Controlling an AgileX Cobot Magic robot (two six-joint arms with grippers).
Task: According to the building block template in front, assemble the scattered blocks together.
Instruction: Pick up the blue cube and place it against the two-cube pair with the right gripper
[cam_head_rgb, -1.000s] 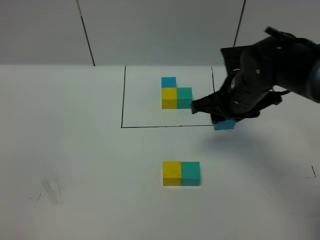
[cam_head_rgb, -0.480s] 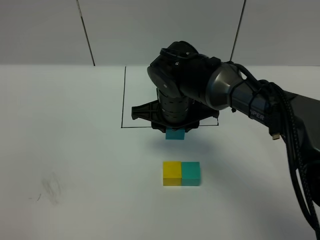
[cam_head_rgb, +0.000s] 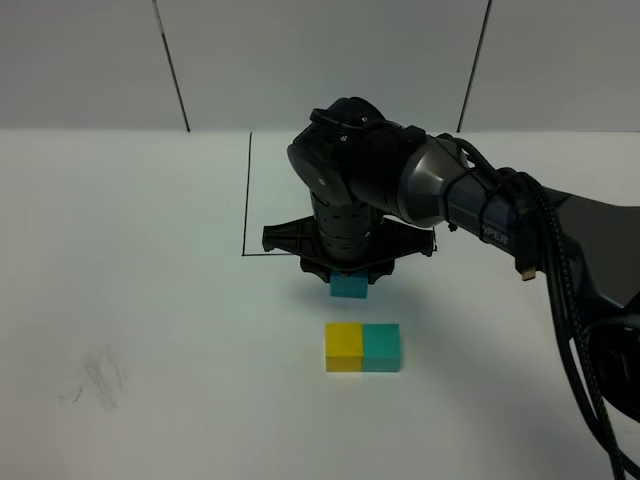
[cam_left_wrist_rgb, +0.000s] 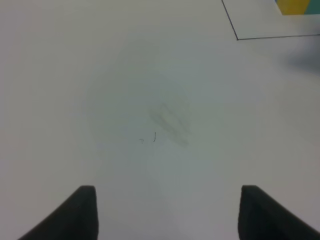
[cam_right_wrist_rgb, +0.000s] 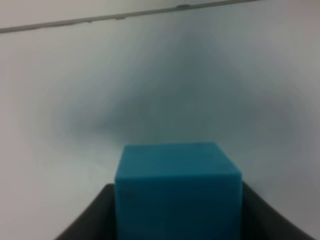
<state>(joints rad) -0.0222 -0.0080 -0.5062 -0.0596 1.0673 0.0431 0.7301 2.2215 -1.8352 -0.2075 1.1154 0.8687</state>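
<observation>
My right gripper (cam_head_rgb: 349, 283) is shut on the sky-blue cube (cam_head_rgb: 349, 287) and holds it just behind the unframed yellow cube (cam_head_rgb: 344, 346), a little above the table. The unframed teal-green cube (cam_head_rgb: 381, 346) touches the yellow one on its right. In the right wrist view the sky-blue cube (cam_right_wrist_rgb: 178, 187) sits between the two dark fingers (cam_right_wrist_rgb: 90, 215). The framed template is hidden behind my right arm; only part of its black outline (cam_head_rgb: 247, 190) shows. A yellow corner of it (cam_left_wrist_rgb: 295, 6) shows in the left wrist view. My left gripper (cam_left_wrist_rgb: 167, 212) is open over bare table.
The white table (cam_head_rgb: 130, 300) carries a faint grey smudge (cam_head_rgb: 103, 375) at the front left, also under my left gripper (cam_left_wrist_rgb: 170, 120). My right arm and its cables (cam_head_rgb: 560, 270) stretch across the right side.
My right gripper swung left from beside the template with the sky-blue cube, then came forward and lower, close behind the yellow cube. The yellow and teal-green pair has not moved.
</observation>
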